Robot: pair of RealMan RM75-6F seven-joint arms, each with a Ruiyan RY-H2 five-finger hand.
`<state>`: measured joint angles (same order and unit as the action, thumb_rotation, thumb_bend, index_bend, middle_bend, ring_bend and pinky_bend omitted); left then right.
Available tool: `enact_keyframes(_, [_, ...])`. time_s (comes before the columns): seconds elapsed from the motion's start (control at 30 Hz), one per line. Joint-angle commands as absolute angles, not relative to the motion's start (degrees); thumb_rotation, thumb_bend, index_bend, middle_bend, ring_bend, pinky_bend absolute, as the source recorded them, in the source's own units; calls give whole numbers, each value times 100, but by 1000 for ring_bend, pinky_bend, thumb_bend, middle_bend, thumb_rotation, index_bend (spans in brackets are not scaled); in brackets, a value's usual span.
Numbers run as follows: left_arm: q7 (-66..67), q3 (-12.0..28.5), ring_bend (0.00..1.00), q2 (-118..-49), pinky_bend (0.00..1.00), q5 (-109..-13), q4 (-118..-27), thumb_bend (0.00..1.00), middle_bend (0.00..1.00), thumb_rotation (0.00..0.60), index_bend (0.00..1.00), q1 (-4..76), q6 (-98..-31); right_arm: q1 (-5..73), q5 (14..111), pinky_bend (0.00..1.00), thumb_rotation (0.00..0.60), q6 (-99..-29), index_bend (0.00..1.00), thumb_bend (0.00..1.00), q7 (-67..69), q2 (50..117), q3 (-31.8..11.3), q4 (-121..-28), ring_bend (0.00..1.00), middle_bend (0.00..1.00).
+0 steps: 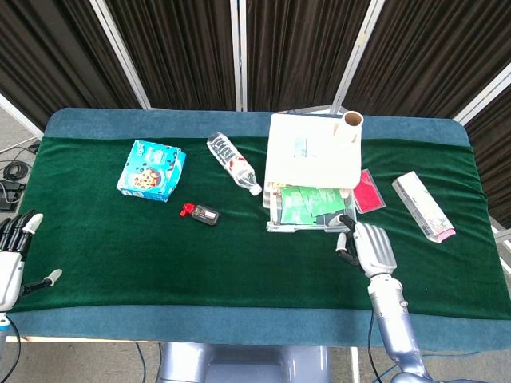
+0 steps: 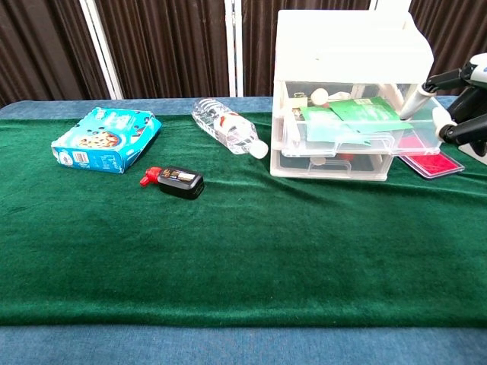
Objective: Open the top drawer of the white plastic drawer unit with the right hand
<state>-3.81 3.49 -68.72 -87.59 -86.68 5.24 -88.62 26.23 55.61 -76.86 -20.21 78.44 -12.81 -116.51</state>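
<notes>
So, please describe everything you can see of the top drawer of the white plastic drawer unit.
The top drawer is clear, see-through plastic, the upper of two in the white plastic drawer unit. It is pulled partly out toward the robot, sticking out past the lower drawer. Inside lie green paper packets and some small pale items that are too small to tell apart. The fingers of the right hand touch its front right corner. The unit stands on the green cloth.

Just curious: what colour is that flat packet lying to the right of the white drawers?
The flat packet is bright pink-red, seen best in the head view.
</notes>
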Motion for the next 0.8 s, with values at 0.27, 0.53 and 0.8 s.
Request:
enact_keyframes(0.27, [-401,356,0,-6867,0,-8761,-8666,136,0,600,0,516,-8886,2549,6097,681,600,-7925,241,583,-1945,7911,-1236,-11532,857,826])
enact_keyframes(0.53, [-366,349,0,-6885,0,-8785,-8660,137,0,600,0,511,-8911,2347,6913,542,600,-8272,155,532,-1785,7897,-1049,-11348,698,611])
enact_keyframes(0.8, [-358,334,0,-6921,0,-8819,-8561,147,0,600,0,491,-8957,1813,8173,14,600,-8746,54,307,-1166,7529,-399,-10648,60,44])
